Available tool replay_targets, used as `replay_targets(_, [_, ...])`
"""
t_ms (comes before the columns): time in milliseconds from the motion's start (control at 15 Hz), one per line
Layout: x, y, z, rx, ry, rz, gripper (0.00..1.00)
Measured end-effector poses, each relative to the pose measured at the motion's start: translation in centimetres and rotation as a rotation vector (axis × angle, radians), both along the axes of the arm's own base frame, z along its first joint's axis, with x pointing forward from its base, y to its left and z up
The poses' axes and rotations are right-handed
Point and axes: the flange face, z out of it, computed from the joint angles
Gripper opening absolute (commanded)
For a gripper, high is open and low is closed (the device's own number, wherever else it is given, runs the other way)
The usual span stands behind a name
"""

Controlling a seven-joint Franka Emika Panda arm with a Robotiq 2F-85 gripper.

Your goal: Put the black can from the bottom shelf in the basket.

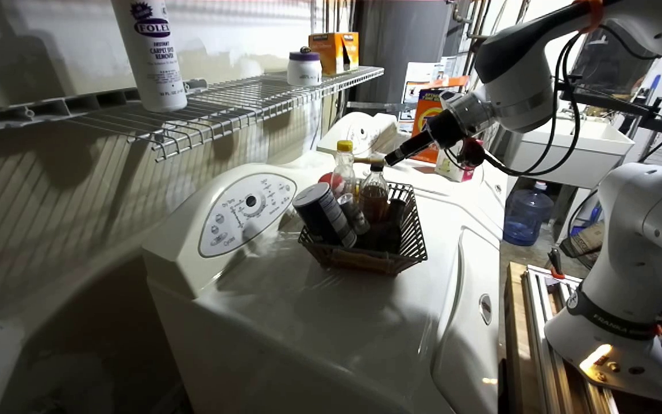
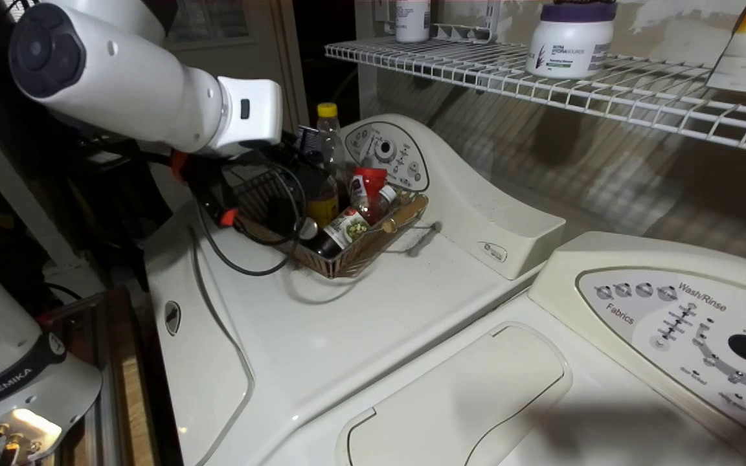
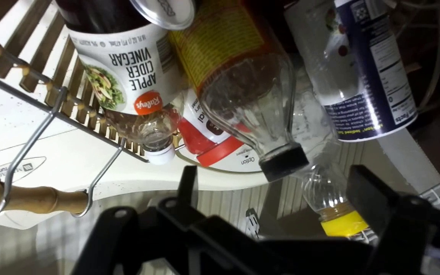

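The dark brown basket (image 1: 414,241) stands on the white dryer top and holds several bottles and cans. It also shows in an exterior view (image 2: 352,261) and at the left of the wrist view (image 3: 57,72). My gripper (image 1: 393,158) is just above the basket beside the cap of a black-capped bottle (image 1: 374,198). In the wrist view the gripper (image 3: 275,183) is open, and the black cap lies ahead between the fingers, apart from both. I cannot identify the black can for certain; a dark cylinder (image 1: 397,211) is in the basket, mostly hidden.
A yellow-capped bottle (image 1: 343,167), a salt canister (image 1: 324,214), a vinegar bottle (image 3: 124,68) and a red-lidded container (image 3: 208,137) crowd the basket. A wire shelf (image 1: 250,98) above the controls holds a white bottle (image 1: 153,57), a jar (image 1: 304,70) and an orange box (image 1: 331,53).
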Motion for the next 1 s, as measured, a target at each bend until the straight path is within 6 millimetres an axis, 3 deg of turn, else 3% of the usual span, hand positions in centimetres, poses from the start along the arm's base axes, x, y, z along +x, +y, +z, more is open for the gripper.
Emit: replay_targets(1000, [-0.5, 0.2, 1.9, -0.043, 0.078, 0.103, 1.00])
